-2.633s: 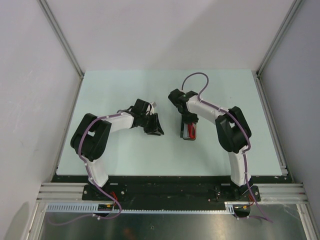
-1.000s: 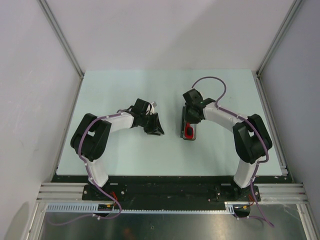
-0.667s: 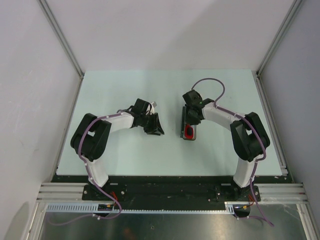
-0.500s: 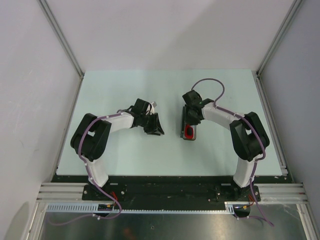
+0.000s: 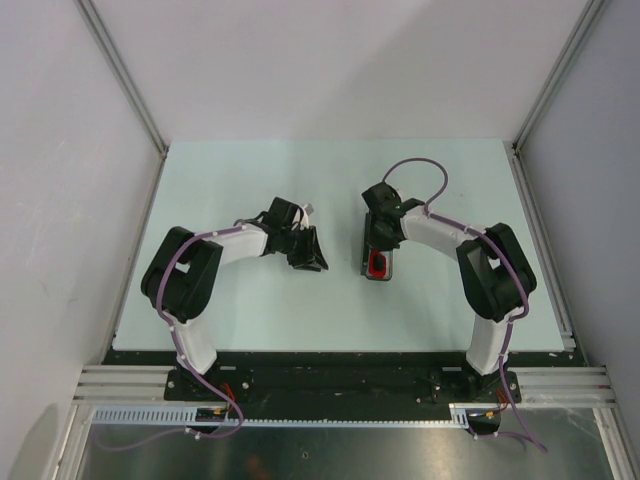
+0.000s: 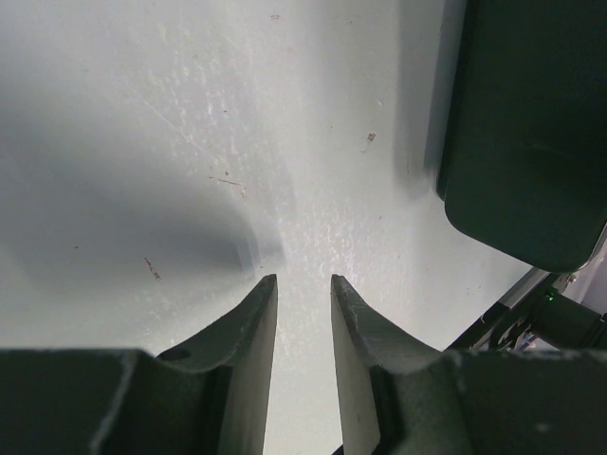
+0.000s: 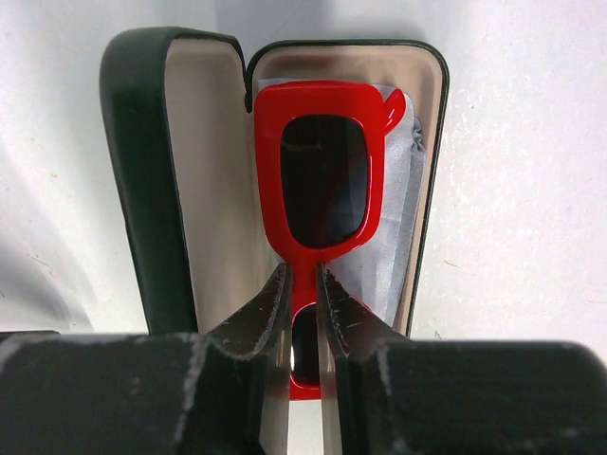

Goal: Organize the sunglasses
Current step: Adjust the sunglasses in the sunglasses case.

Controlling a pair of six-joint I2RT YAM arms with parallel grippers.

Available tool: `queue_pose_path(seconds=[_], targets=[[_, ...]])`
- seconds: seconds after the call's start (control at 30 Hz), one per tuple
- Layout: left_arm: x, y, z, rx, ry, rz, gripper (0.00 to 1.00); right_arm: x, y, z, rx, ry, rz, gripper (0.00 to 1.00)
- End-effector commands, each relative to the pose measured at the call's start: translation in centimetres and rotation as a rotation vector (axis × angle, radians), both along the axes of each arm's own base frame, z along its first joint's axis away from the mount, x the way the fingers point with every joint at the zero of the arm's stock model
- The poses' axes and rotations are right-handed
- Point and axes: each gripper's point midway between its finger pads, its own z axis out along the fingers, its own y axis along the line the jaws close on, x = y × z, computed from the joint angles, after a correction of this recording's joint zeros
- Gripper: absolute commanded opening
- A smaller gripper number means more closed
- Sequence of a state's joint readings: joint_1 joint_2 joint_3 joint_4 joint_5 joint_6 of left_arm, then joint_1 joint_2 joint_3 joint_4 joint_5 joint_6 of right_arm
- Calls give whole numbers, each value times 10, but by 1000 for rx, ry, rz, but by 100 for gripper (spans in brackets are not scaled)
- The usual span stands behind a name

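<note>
While I watch through the right wrist camera, the sunglasses [image 7: 322,180] lie inside the open black case [image 7: 142,190], lengthwise, with a pale cloth [image 7: 403,218] under them along the case's right side. The lid stands open on the case's left, showing its beige lining. The right gripper [image 7: 303,284] sits over the far half of the case, and its two fingers [image 7: 277,303] are drawn in to a narrow slot that pinches the red bridge between the lenses; I see red plastic filling the gap, touching both inner faces. From the overhead camera the case rests on the table [image 5: 250,180], right of centre, with the right arm reaching over it from the right. The left gripper [image 6: 303,284] hangs low over bare table to the left of the case, apart from it, its fingers parted by a slim gap with nothing between them.
</note>
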State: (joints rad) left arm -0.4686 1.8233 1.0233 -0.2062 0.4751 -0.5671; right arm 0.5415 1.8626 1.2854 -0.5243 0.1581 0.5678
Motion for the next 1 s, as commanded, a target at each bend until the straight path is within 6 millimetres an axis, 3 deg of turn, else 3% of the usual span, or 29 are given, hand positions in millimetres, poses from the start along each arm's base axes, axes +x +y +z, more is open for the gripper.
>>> queue_pose_path(seconds=[0.0, 0.3, 0.7, 0.83, 0.97], targets=[[12, -6, 26, -39, -69, -17, 34, -5, -8, -10, -57, 23, -53, 13], [13, -5, 26, -38, -71, -15, 34, -3, -18, -8, -104, 11, -34, 13], [12, -6, 25, -39, -65, -17, 34, -7, -14, -12, -141, 11, 58, 14], [13, -6, 26, -40, -66, -16, 34, -7, -13, -9, -120, 14, 27, 25], [12, -6, 26, -40, -66, -16, 34, 4, -8, 16, -57, -56, 14, 32]])
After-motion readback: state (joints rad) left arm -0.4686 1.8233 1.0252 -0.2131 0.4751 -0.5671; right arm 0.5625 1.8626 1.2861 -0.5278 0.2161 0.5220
